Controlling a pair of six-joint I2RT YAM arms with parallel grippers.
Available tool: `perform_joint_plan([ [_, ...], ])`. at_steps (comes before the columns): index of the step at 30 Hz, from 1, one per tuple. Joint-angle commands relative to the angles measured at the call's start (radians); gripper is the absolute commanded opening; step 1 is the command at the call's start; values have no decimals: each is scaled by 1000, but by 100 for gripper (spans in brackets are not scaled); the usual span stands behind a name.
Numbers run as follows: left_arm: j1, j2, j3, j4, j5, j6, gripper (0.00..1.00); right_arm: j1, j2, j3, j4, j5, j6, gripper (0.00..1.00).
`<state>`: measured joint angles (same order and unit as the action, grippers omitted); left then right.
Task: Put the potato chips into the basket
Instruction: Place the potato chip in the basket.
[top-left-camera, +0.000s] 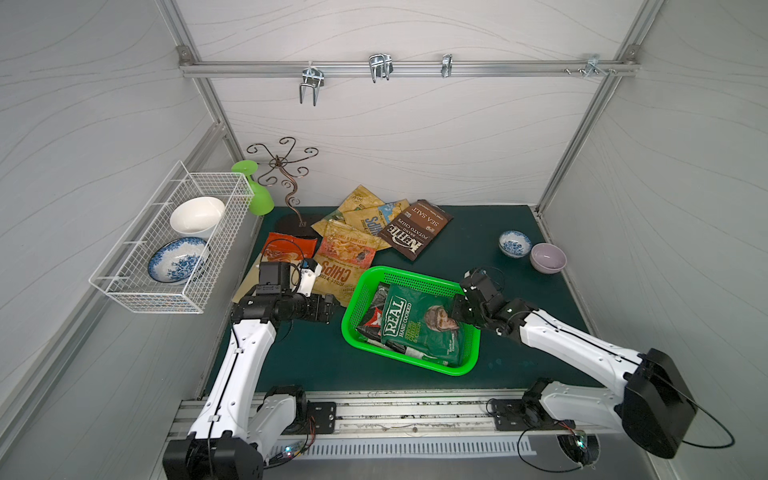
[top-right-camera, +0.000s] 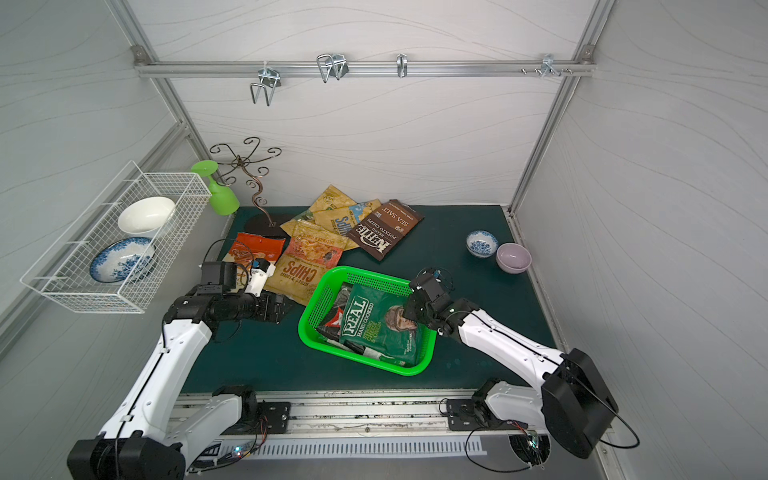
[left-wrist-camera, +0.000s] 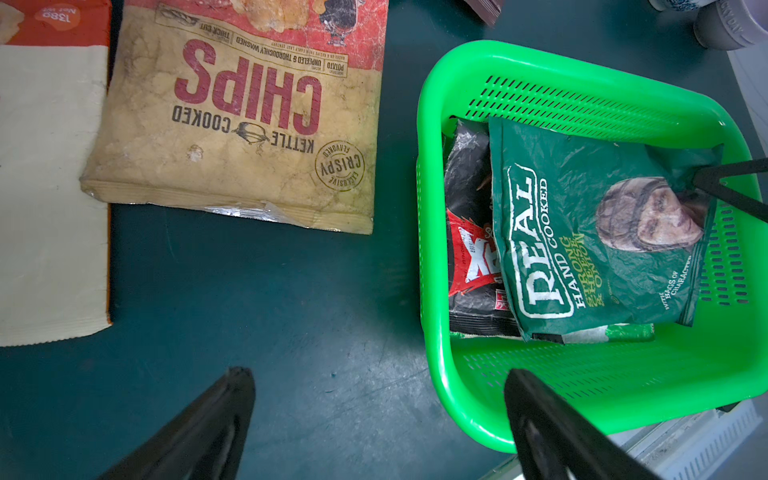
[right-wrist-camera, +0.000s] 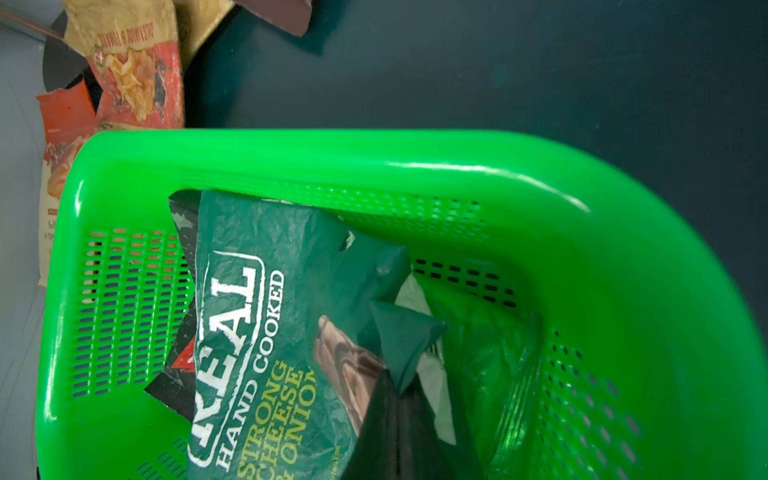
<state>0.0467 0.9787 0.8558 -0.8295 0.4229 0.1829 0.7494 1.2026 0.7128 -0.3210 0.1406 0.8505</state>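
The right gripper (right-wrist-camera: 399, 388) is pinched on a corner of the dark green crinkled "REAL" chip bag (top-left-camera: 419, 328). That bag lies in the bright green perforated plastic basket (top-left-camera: 354, 301), over a black-red snack bag (top-left-camera: 373, 311). The left gripper (left-wrist-camera: 378, 374) hangs beside the basket, jaws spread and empty. Beyond lie the tan "CHIPS" bag (top-left-camera: 345, 270), orange bag (top-left-camera: 289, 247) and brown Kettle bag (top-left-camera: 415, 232).

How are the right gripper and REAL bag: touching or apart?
Touching. The right wrist view shows the right gripper shut on a fold of the REAL bag.
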Motion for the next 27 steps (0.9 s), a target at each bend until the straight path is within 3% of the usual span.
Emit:
perform_joint_plan([
  [1,1,-4,6,23,13,10,98,14,23,-7,52,-36,38,0],
  [5,1,-3,6,24,11,10,98,14,15,26,-11,19,6,2],
  [10,0,-2,6,24,12,10,98,13,-51,91,-138,149,-75,49],
  [11,0,0,6,24,12,10,98,12,-63,105,-158,161,-94,53],
  [14,1,0,6,24,9,10,98,12,-83,151,-203,170,-149,57],
  [18,0,1,6,24,9,10,98,14,-70,189,-216,73,-190,61],
  [22,1,1,6,24,9,10,98,35,-10,207,-211,-32,-205,65],
  [27,1,-2,6,24,7,9,98,56,97,217,-207,-49,-236,68],
])
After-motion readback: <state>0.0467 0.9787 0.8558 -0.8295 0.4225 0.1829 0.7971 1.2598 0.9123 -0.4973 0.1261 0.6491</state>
